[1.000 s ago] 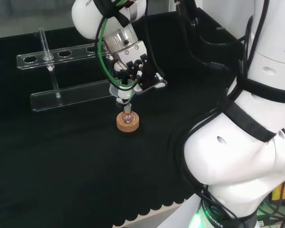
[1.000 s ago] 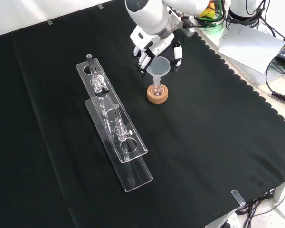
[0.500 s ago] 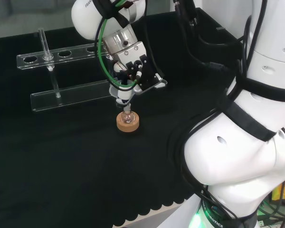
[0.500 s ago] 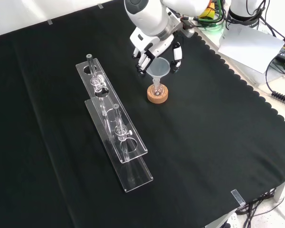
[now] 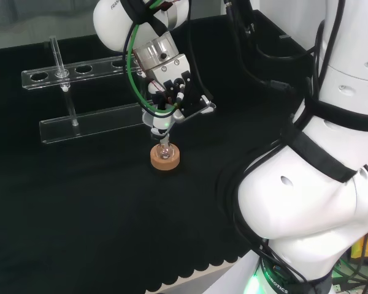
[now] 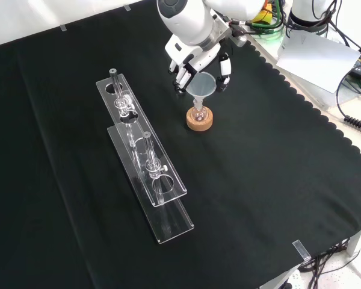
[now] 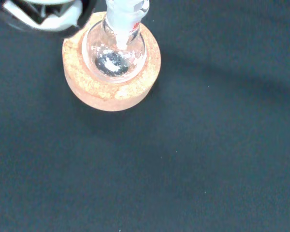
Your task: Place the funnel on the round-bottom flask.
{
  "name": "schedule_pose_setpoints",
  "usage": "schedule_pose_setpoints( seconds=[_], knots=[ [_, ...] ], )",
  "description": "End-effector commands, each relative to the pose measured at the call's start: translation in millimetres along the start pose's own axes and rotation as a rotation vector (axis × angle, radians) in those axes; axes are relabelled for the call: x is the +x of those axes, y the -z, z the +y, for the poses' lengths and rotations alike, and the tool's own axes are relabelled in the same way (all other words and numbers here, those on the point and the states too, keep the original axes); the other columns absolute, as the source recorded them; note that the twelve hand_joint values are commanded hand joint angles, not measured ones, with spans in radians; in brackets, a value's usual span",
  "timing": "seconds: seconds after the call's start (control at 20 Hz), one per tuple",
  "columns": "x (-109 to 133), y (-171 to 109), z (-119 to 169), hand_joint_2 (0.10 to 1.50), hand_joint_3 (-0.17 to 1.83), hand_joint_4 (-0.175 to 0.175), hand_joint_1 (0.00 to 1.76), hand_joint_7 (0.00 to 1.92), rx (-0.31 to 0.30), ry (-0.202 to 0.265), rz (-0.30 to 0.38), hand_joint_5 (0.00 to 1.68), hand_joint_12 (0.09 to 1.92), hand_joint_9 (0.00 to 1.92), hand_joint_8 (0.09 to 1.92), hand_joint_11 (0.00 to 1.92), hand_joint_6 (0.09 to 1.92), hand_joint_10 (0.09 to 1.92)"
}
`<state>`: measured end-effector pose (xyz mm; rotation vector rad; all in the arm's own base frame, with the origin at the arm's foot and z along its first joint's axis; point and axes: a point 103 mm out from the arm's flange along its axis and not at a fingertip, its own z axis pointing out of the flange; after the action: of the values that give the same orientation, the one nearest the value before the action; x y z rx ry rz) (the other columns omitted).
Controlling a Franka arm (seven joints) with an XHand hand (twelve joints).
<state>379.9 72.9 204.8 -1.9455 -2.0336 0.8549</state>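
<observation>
Cork makes the round stand under the small flask, which sits up straight on the black cloth, nearer its far edge in the front view. Right above, the hand has its fingers bent around the clear funnel. The funnel's thin stem points down into the flask's neck. One clear rack with tubes stands well apart to the left.

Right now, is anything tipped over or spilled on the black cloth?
No, nothing stands out. The round-bottom flask sits upright in its cork ring, the funnel stands over it, and the cloth around them is clean.
</observation>
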Motion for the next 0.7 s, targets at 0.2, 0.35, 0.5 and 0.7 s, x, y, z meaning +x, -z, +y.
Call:
schedule_pose_setpoints(
  seconds=[0.2, 0.35, 0.5, 0.7],
  knots=[
    [-5.3, -5.9, -1.6, 0.65, 0.61, -0.079, 0.73, 0.21, 0.048, 0.007, 0.01, 0.31, 1.36, 0.54, 0.75, 0.29, 0.26, 0.67],
    [-5.2, -7.2, -2.5, 0.64, 0.56, -0.083, 0.7, 0.09, 0.054, 0.009, 0.008, 0.27, 1.39, 0.43, 0.72, 0.2, 0.12, 0.7],
    [-5.6, -8.0, -4.3, 0.64, 0.51, -0.083, 0.67, 0.01, 0.068, 0.015, 0.004, 0.26, 1.42, 0.34, 0.71, 0.14, 0.09, 0.72],
    [-7.2, -6.6, -8.7, 0.64, 0.44, -0.081, 0.64, 0.0, 0.059, 0.025, 0.012, 0.24, 1.44, 0.26, 0.59, 0.08, 0.09, 0.75]
  ],
)
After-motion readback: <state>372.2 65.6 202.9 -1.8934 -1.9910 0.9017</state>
